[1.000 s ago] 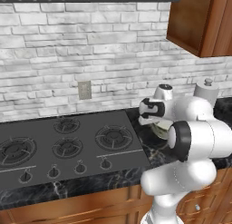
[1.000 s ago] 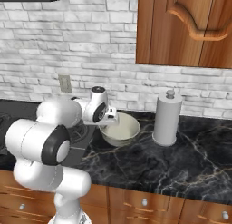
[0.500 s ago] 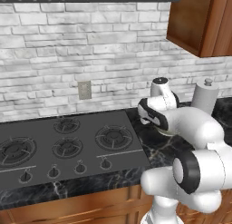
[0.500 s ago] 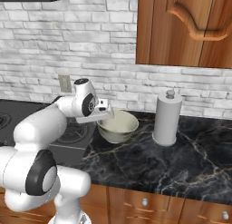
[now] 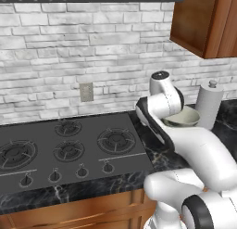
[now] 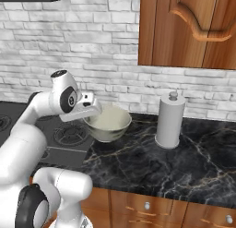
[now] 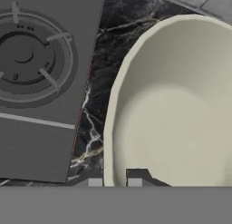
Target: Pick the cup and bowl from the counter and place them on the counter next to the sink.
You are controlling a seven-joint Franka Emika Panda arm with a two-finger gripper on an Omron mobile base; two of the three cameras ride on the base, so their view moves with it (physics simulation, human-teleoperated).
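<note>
End effector (image 7: 115,182) pinches the near rim of the bowl (image 7: 181,109), one finger inside the wall and one outside, as I read the hand view. I see the bowl raised above the black marble bench (image 6: 184,162), between the stovetop (image 5: 69,149) and the grey cylinder (image 6: 169,121).

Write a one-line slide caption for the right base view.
The tool grips the rim of the cream bowl above the black marble counter, beside a grey cylinder.
</note>
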